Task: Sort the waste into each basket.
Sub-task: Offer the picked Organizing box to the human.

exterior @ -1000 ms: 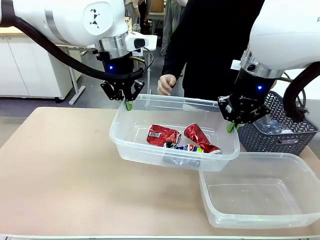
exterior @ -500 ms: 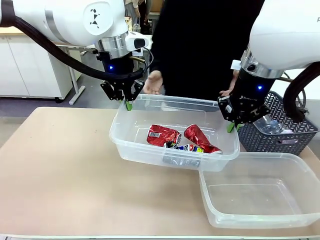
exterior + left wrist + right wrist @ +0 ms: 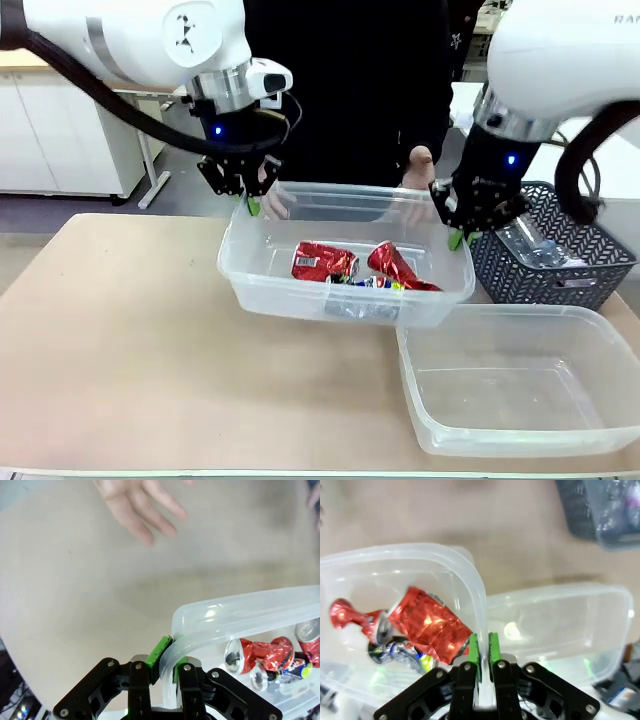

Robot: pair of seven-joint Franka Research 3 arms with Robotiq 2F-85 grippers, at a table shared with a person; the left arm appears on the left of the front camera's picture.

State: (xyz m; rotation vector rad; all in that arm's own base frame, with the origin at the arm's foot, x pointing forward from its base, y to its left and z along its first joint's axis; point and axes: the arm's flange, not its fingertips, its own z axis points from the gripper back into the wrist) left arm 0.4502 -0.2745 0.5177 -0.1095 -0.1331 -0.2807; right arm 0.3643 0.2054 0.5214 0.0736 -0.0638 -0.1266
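Above the bench [image 3: 120, 350], clear plastic tub [image 3: 300, 300] of crushed red cans [image 3: 324, 264].
Left claw [image 3: 252, 203], right claw [image 3: 458, 238] pinch opposite rims for balance.

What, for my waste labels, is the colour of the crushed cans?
The cans are mainly red with silver ends, best in the right wrist view.

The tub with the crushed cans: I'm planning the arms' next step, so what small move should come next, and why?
Probably ease the tub level toward the person, both grips shut. The left gripper and right gripper pinch its rim at opposite ends, loose cans lie inside, and the person's hand waits at its far rim.
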